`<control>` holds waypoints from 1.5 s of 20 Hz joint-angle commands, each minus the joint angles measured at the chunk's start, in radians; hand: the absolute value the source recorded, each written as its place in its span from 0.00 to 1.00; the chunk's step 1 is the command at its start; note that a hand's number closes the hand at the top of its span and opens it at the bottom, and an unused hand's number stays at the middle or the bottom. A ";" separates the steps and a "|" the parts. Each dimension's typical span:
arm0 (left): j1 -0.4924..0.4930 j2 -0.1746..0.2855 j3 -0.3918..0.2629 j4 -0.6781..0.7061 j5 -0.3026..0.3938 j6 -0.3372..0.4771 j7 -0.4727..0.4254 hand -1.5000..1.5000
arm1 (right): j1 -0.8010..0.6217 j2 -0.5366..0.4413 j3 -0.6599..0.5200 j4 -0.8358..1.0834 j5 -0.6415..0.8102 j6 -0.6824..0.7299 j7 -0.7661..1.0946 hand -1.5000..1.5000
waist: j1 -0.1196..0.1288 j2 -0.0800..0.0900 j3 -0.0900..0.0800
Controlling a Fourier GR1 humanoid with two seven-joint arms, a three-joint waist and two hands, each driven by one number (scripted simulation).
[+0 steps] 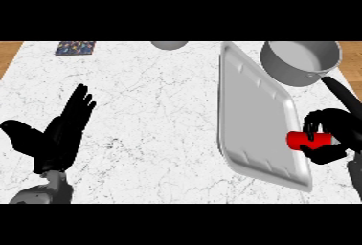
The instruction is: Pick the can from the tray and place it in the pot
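Note:
A red can [308, 139] is held on its side at the right rim of the long grey tray [256, 110]. My right hand [332, 139] has its fingers and thumb curled round the can from the right. The grey pot [300, 61] stands at the far right beyond the tray, its black handle [344, 95] pointing toward me. At the lower left, my left hand [60, 131] rests open over the white counter, fingers straight and pointing away.
A grey round object [169, 45] shows at the counter's far edge in the middle. A small patterned item [75, 48] lies at the far left. Wooden floor shows past the counter's left and right ends.

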 commanded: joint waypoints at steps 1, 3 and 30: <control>0.014 0.017 0.015 0.002 0.007 -0.013 -0.009 0.50 | 0.045 -0.093 -0.278 0.117 -0.063 -0.053 0.096 1.00 | 0.006 0.004 0.000; 0.013 0.006 -0.012 -0.025 0.011 -0.020 0.017 0.50 | 0.047 -0.138 -0.349 0.155 -0.060 -0.122 0.096 1.00 | 0.039 0.002 0.000; -0.036 -0.015 -0.046 -0.053 -0.016 -0.021 0.081 0.50 | -0.268 -0.366 -0.527 -0.170 -0.429 -0.025 0.263 1.00 | 0.083 0.002 -0.002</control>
